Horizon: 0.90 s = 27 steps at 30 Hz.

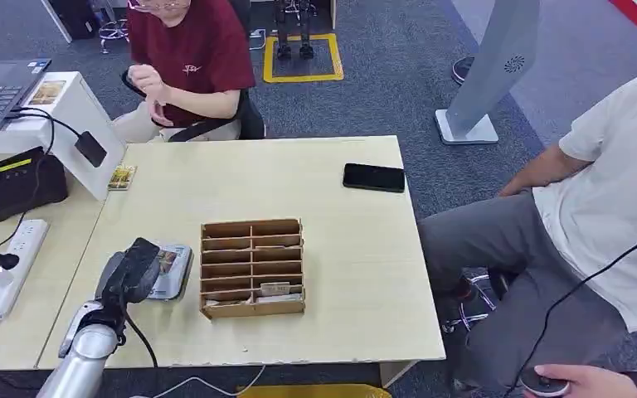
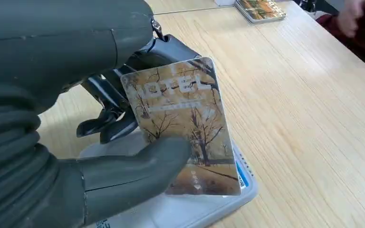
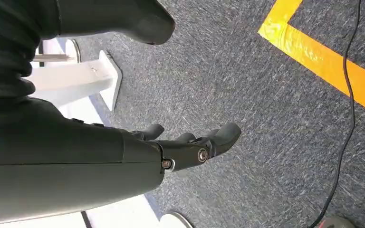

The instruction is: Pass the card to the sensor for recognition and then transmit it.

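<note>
Over the sensor (image 2: 171, 213) was the card (image 2: 185, 128), brown with bare trees on it. The left hand (image 2: 100, 142) held it between the thumb and the dark fingers (image 2: 104, 126). The sensor lay flat on the worktop (image 1: 340, 249), just beside a wooden box (image 1: 252, 267) with many slots. The right hand (image 3: 171, 142) hung over the floor (image 3: 266, 118) with nothing in it, its fingers apart. A phone (image 1: 373, 177) lay near the far edge.
</note>
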{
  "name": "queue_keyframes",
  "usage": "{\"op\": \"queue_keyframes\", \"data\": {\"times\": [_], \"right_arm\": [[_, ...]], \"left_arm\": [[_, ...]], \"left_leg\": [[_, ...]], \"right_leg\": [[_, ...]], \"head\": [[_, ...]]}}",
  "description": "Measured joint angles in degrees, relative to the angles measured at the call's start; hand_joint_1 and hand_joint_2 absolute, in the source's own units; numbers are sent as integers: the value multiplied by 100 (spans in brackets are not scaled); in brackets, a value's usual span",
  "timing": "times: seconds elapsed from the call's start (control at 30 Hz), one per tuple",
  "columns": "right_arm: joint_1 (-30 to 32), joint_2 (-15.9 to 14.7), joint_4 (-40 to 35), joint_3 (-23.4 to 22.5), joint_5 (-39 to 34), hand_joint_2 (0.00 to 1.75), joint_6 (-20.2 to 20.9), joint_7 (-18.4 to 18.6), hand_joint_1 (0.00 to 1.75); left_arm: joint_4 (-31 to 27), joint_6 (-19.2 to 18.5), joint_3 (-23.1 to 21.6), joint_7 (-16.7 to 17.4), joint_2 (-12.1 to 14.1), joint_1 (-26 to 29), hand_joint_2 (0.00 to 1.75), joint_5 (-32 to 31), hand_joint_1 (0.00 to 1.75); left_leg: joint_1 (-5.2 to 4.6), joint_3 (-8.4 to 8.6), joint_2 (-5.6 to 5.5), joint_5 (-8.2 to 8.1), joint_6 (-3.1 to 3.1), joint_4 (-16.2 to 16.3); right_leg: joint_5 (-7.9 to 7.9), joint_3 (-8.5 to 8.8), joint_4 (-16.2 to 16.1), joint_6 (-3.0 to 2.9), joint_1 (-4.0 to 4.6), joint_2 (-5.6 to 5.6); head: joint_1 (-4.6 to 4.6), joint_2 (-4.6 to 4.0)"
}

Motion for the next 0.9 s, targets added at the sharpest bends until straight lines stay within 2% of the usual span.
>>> {"op": "queue_keyframes", "data": {"times": [0.4,0.63,0.9], "right_arm": [[1,0,0,15,0,175,4,-2,0],[-1,0,0,103,4,175,13,-44,0],[-10,0,0,168,11,175,7,-96,0]], "left_arm": [[54,24,0,0,-24,-1,175,-46,175],[273,385,-2,201,-44,-74,175,-869,175],[616,573,0,297,-94,-220,175,-1322,175]], "left_leg": [[0,2,0,0,0,0],[0,5,-1,0,0,0],[0,15,-1,0,0,-1]], "right_leg": [[0,4,0,0,0,-1],[0,5,0,0,0,-2],[0,16,1,0,0,-3]], "head": [[0,0],[2,0],[0,0]]}}
